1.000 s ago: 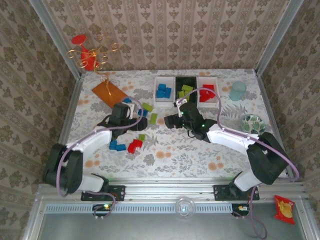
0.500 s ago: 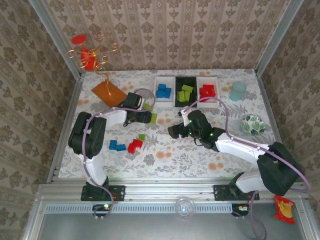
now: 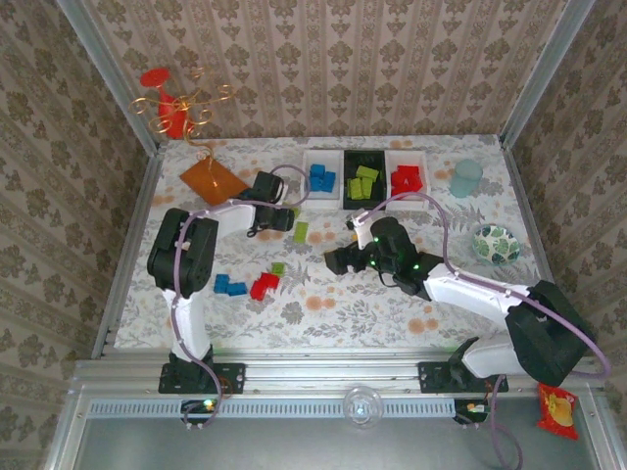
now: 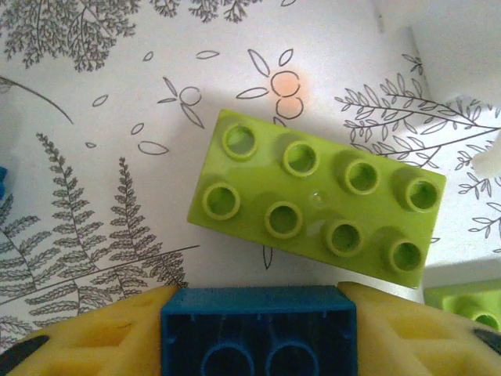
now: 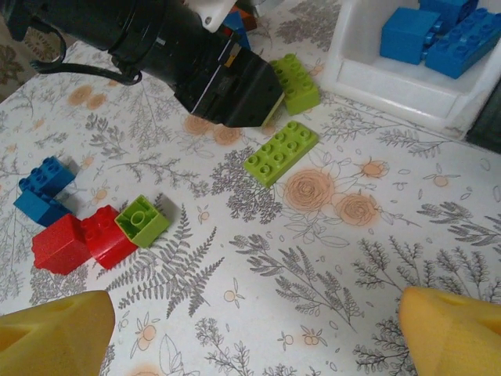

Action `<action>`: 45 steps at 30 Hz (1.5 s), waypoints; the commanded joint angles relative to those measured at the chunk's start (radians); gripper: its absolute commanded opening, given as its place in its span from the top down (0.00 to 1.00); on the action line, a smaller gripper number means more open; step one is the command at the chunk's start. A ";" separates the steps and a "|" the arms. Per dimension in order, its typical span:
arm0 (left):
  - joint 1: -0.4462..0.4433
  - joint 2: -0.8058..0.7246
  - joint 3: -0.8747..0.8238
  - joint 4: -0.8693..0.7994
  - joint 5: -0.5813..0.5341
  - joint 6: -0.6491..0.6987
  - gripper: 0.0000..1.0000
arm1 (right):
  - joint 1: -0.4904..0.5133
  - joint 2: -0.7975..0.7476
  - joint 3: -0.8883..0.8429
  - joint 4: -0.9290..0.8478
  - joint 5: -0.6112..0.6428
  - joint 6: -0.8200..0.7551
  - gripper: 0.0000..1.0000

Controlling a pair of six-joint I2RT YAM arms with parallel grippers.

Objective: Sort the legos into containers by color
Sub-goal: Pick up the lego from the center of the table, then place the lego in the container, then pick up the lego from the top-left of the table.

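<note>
My left gripper (image 4: 258, 301) is shut on a blue lego (image 4: 258, 333), its yellow pads against both short sides, just above the table. A lime green eight-stud lego (image 4: 317, 207) lies right in front of it. From above, the left gripper (image 3: 286, 220) sits left of the three containers: a white one (image 3: 306, 190) holding blue legos, a black one (image 3: 363, 201) holding green, a white one (image 3: 409, 203) holding red. My right gripper (image 3: 330, 261) hovers mid-table, open and empty, its fingertips (image 5: 55, 329) wide apart. A small green lego (image 5: 142, 221), red legos (image 5: 82, 239) and blue legos (image 5: 43, 188) lie ahead of it.
An orange plate (image 3: 214, 182) lies at the back left. A pale blue cup (image 3: 466, 178) and a patterned bowl (image 3: 496, 243) stand on the right. A second green lego (image 5: 297, 82) rests beside the left gripper's black body (image 5: 196, 63).
My left gripper has reached toward the back right and shut on the blue lego. The right gripper has drawn back from the containers toward mid-table, staying open.
</note>
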 commanded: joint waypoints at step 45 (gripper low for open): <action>0.140 -0.231 -0.099 0.105 -0.060 -0.119 0.27 | -0.019 -0.108 -0.080 -0.008 0.357 0.059 0.02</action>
